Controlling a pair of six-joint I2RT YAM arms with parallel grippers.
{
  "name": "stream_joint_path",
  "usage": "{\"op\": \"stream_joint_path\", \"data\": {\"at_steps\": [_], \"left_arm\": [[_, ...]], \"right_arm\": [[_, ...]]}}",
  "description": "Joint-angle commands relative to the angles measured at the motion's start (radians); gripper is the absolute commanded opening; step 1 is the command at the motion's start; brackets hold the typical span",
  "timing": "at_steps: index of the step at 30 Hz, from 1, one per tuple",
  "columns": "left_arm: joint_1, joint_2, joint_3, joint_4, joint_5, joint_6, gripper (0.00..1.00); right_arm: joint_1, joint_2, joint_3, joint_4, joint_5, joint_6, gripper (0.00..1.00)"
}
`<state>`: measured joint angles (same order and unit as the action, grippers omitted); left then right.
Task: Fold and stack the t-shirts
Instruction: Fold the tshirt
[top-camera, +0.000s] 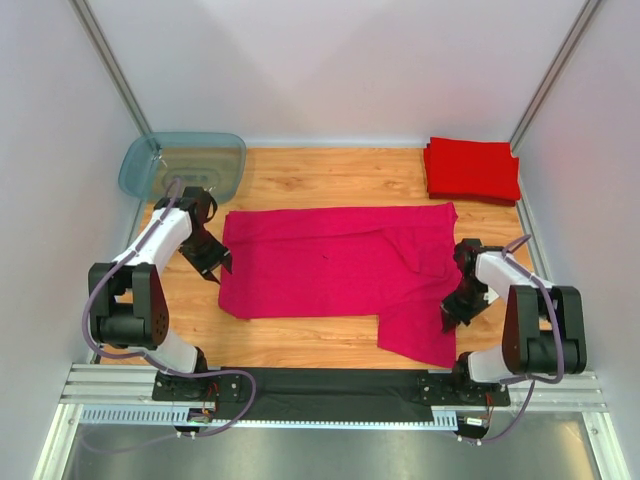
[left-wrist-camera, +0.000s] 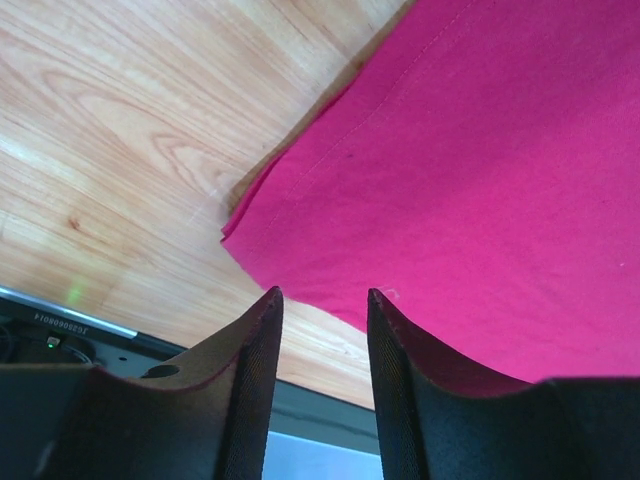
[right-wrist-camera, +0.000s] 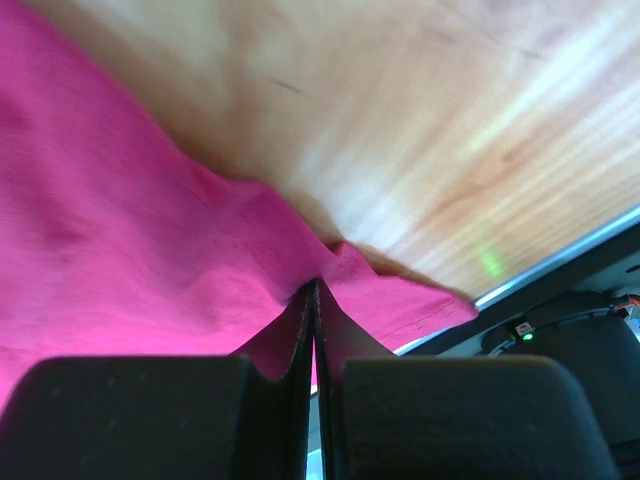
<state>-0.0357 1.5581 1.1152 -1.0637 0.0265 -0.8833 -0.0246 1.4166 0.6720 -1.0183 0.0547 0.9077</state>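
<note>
A magenta-pink t-shirt (top-camera: 335, 268) lies spread across the wooden table, partly folded, with one flap hanging toward the near right. Folded red t-shirts (top-camera: 471, 169) sit stacked at the far right corner. My left gripper (top-camera: 222, 266) hovers at the shirt's left edge, open, its fingers (left-wrist-camera: 255, 340) apart with the pink t-shirt's hem (left-wrist-camera: 300, 215) just beyond the tips and nothing between them. My right gripper (top-camera: 450, 305) is at the shirt's right edge, shut on a pinched ridge of the pink t-shirt's cloth (right-wrist-camera: 300, 265).
A translucent blue-grey tub (top-camera: 183, 165) stands at the far left corner, close behind the left arm. White walls enclose the table on three sides. A metal rail (top-camera: 330, 395) with the arm bases runs along the near edge.
</note>
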Motion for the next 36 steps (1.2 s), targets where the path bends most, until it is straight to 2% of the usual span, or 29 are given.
{"op": "stream_joint_path", "data": {"at_steps": [1,7,14,16,19,22,27,36], "left_arm": [[0.002,-0.027,-0.004,-0.027,0.027,0.020,0.48],[0.002,-0.062,-0.126,0.010,0.070,-0.046,0.48],[0.000,-0.082,-0.153,-0.007,-0.025,-0.034,0.46],[0.000,-0.073,-0.166,-0.009,-0.063,-0.028,0.46],[0.000,-0.067,-0.186,0.013,-0.059,-0.028,0.47],[0.000,-0.078,-0.195,0.037,-0.046,-0.028,0.47],[0.000,-0.102,-0.195,0.056,-0.007,-0.025,0.48],[0.000,-0.144,-0.248,0.094,0.027,0.015,0.47]], "right_arm": [[0.003,0.077,0.073,0.208,0.045,-0.019,0.00],[0.003,0.157,0.208,0.169,0.040,-0.062,0.01],[0.003,0.157,0.251,0.132,0.021,-0.096,0.03],[0.003,0.137,0.265,0.075,0.020,-0.096,0.06],[-0.006,0.078,0.304,-0.029,0.039,-0.083,0.24],[-0.037,0.021,0.308,-0.100,0.046,-0.066,0.30],[-0.087,-0.082,0.195,-0.121,0.048,-0.056,0.35],[-0.182,-0.206,-0.028,-0.005,0.040,-0.035,0.40]]}}
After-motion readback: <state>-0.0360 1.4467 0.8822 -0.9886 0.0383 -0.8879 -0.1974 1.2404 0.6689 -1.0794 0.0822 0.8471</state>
